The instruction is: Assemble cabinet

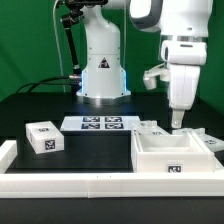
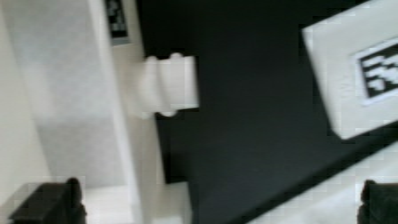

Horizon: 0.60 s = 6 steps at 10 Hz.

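The white boxy cabinet frame (image 1: 160,158) sits open-topped at the exterior view's right, with a tag on its front face. My gripper (image 1: 178,122) hangs just above the frame's far edge, open and empty. In the wrist view my gripper (image 2: 214,200) has its dark fingertips (image 2: 50,200) far apart. Between them lie black table and a white cabinet part (image 2: 71,110) with a round peg (image 2: 166,85) on its side. A white tagged panel (image 2: 365,65) lies apart from that part. A small tagged drawer block (image 1: 42,138) sits at the exterior view's left.
The marker board (image 1: 100,123) lies flat in front of the robot base (image 1: 102,75). A long white border rail (image 1: 90,186) runs along the front. Another white panel (image 1: 212,142) lies right of the frame, and a small white piece (image 1: 150,127) lies behind it.
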Tool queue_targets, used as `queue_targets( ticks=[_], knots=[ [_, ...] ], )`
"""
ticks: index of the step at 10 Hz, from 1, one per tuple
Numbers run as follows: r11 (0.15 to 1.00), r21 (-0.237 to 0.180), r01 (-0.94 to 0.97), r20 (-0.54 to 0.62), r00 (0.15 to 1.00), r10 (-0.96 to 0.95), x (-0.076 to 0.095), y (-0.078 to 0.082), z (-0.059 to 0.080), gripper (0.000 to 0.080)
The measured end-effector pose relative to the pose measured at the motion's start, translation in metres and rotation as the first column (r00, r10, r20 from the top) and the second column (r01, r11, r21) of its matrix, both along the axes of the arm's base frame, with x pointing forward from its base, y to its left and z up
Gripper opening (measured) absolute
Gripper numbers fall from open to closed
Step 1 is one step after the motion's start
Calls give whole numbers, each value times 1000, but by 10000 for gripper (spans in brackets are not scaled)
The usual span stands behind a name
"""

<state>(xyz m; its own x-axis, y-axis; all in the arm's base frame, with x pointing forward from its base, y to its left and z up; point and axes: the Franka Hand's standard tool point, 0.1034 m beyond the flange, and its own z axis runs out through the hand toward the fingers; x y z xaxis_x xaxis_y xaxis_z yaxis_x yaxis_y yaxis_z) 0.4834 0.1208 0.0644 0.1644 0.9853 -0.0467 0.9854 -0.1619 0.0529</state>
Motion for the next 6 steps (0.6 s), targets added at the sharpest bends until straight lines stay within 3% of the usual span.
queue_targets(
  ticks=[2,6],
  knots=[
    [1000,-2,-11,6,1000,11,-11,3,10,792],
    [1000,-3,-14,-2,1000,14,-12,1,6,797]
  ],
)
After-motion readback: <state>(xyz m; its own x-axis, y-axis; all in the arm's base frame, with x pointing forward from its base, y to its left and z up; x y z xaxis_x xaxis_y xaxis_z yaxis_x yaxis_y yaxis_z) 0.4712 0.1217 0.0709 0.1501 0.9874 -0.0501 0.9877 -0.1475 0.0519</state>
